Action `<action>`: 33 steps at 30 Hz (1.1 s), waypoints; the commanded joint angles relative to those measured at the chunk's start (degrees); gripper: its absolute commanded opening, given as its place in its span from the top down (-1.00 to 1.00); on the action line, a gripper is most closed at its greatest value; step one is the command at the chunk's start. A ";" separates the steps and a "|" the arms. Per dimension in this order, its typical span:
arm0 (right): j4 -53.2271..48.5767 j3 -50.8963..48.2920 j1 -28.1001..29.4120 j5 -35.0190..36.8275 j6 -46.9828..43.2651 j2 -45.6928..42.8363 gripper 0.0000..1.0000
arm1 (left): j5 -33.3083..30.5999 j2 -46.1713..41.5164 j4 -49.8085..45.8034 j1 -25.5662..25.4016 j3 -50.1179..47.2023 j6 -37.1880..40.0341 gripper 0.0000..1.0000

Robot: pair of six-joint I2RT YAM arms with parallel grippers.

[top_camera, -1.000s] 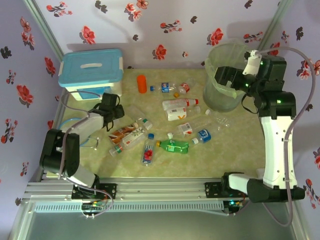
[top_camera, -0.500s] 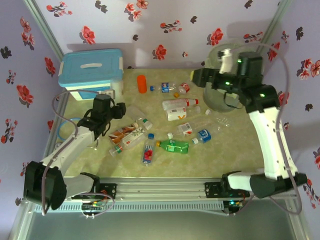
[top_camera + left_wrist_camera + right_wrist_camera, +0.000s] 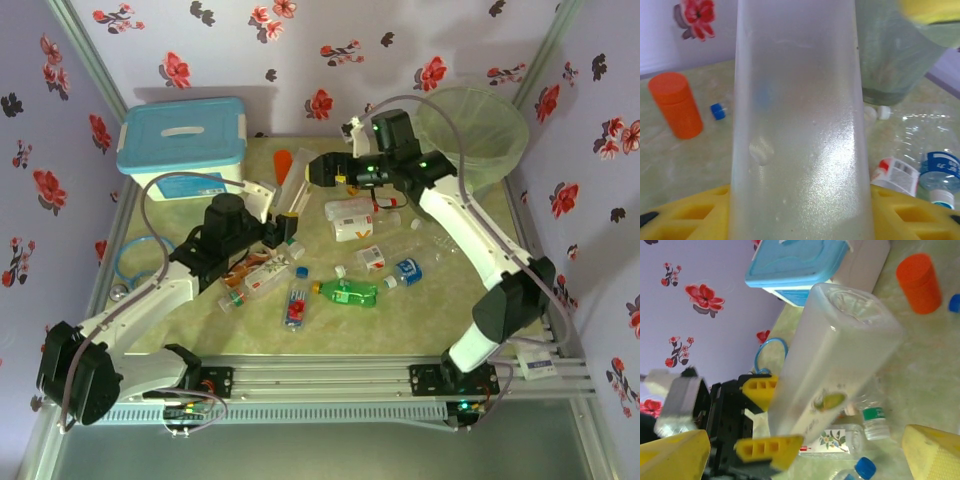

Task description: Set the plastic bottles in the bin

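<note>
Top external view: nearest the arm bases, a green bottle (image 3: 348, 292) and a red-labelled bottle (image 3: 295, 303) lie on their sides on the table (image 3: 450, 300). More plastic bottles (image 3: 360, 208) are strewn just beyond them, some of them right beside the bin. Left of centre, the left gripper (image 3: 283, 228) is clenched on a frosted bottle (image 3: 292, 190) whose free end points toward the far wall. In the left wrist view its yellow pads (image 3: 695, 215) press against both sides of the bottle. At that free end, the right gripper (image 3: 325, 172) hangs released, its yellow fingers (image 3: 935, 450) spread wide and touching nothing. Farther on, an orange bottle (image 3: 675, 105) stands upright. A blue-lidded box (image 3: 182, 135) sits at the far left, and the bin (image 3: 480, 165) at the far right.
</note>
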 commanded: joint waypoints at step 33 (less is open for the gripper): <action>3.61 10.57 -6.69 11.57 -2.26 1.07 0.02 | -7.38 -1.72 -5.14 -1.75 2.32 0.47 -0.99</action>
